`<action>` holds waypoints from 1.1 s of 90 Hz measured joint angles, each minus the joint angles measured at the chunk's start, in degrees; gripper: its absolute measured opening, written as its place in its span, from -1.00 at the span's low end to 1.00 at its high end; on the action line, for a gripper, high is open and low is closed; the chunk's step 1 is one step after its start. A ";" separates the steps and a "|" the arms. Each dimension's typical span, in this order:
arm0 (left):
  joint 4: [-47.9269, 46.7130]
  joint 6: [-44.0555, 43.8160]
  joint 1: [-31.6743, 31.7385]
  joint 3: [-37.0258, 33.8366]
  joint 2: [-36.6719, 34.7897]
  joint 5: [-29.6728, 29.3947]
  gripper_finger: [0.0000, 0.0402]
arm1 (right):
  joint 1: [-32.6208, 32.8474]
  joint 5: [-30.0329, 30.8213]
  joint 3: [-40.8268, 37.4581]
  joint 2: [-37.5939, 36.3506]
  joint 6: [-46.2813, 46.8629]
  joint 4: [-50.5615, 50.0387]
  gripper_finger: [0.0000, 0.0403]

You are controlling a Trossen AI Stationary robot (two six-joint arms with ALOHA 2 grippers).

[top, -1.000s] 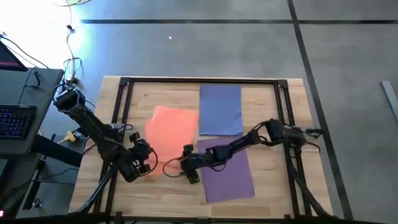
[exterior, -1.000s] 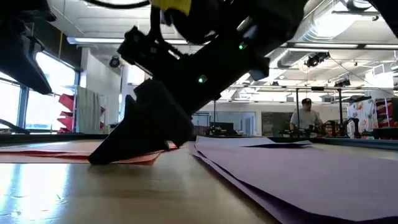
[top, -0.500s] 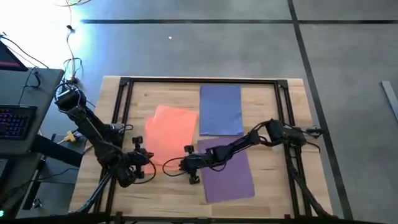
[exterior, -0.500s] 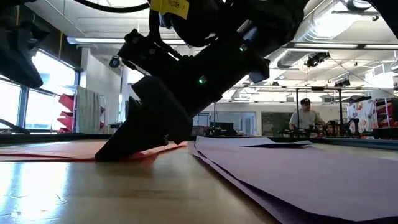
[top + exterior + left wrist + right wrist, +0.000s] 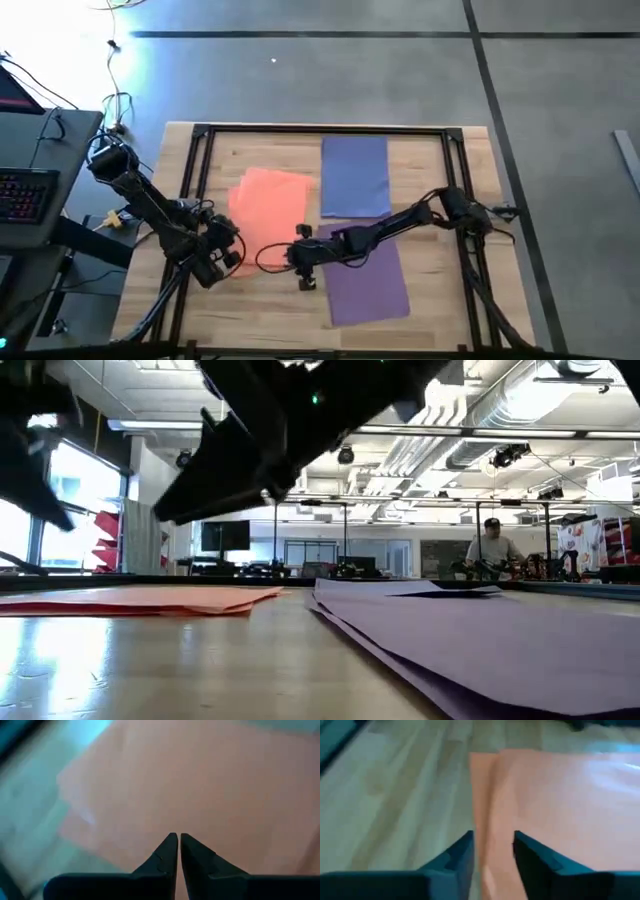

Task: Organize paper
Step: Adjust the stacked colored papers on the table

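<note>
Right gripper (image 5: pixel 303 268): over the table near its front middle, just beside the near right corner of the orange paper; fingers apart with a small gap, nothing between them; in the low view lifted off the table top.
Right gripper fingers (image 5: pixel 455 862): dark, one on each side of the edge of the orange paper, seen from above it.
Left gripper (image 5: pixel 222 262): over the table near the left front, just beside the near left corner of the orange paper; fingers together, tips almost touching, holding nothing.
Left gripper fingers (image 5: pixel 165 855): pointing toward the orange paper, above it.
Orange paper (image 5: pixel 268 210): flat on the table, left of the middle, a little turned; several sheets not quite lined up, edges showing one beside another in the right wrist view; not held by any gripper.
Blue paper (image 5: pixel 355 175): flat on the far middle of the table, just right of the orange paper; near edge touching or slightly over the purple paper.
Purple paper (image 5: pixel 370 275): flat on the near right of the middle, partly under the right arm; in the low view more than one sheet, edges a little spread.
Table (image 5: pixel 440 230): light wood, with a dark frame around it.
Person (image 5: pixel 491 547): far in the room behind the table, seen in the low view.
</note>
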 joint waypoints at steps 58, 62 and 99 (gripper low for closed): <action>38.64 12.63 4.16 -10.40 -0.15 17.22 -1.00 | -8.77 5.78 -0.56 3.40 21.96 -14.51 -0.31; 37.20 12.55 3.71 -9.32 -0.26 18.67 -1.00 | -7.94 5.74 -0.54 3.27 21.28 -14.93 -0.31; 16.60 5.25 2.71 -3.76 -0.33 25.49 -1.00 | -4.97 13.45 4.18 2.08 21.95 -27.96 -0.32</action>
